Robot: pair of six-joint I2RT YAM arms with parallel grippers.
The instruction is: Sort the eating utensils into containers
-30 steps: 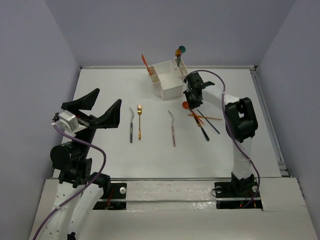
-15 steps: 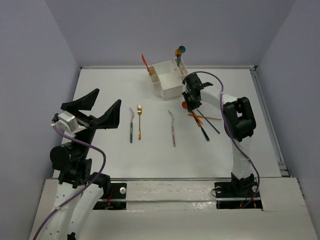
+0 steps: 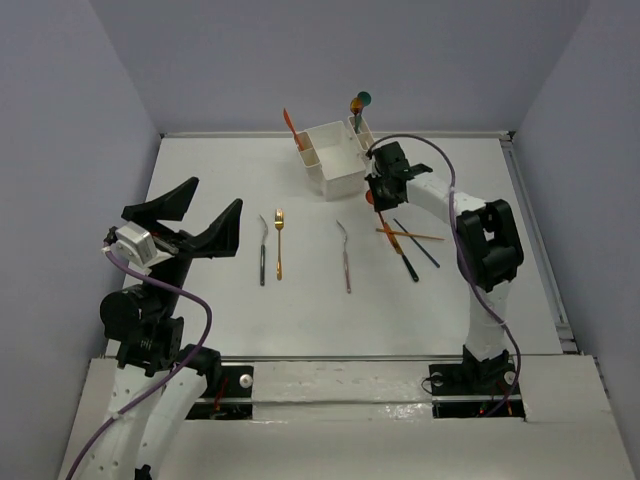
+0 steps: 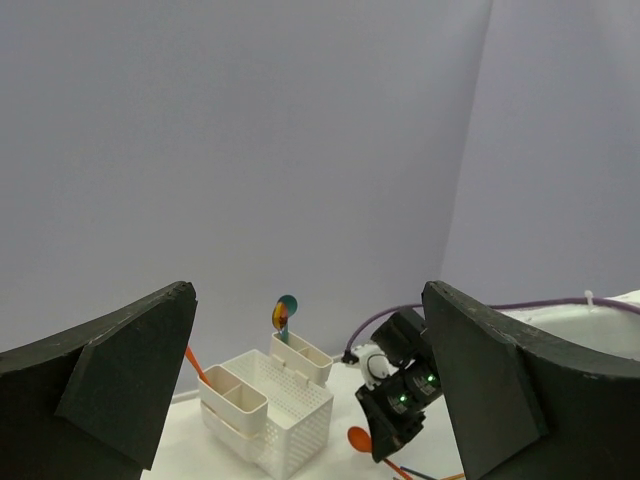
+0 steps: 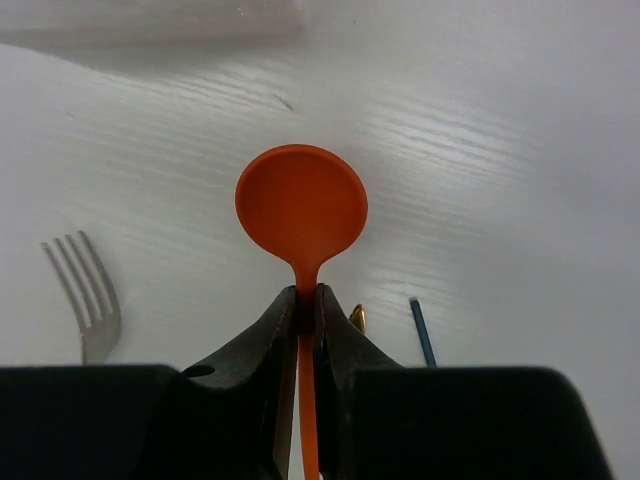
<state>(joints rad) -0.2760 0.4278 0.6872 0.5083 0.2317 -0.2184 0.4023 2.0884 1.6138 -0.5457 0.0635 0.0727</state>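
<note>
White table, grey-violet walls
The table is enclosed on three sides; a metal rail is seen along its right edge.

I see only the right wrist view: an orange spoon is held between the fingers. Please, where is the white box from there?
Observer: In the top view the white box stands just beyond the right gripper, a little to its left. That gripper is shut on the orange spoon.
Operator: Is something in the box already?
Observer: Yes. An orange piece stands in a narrow compartment on its left side, and a teal-headed piece stands in a narrow one on its right side.
Operator: And the other arm?
Observer: The left gripper is open and holds nothing.
</note>
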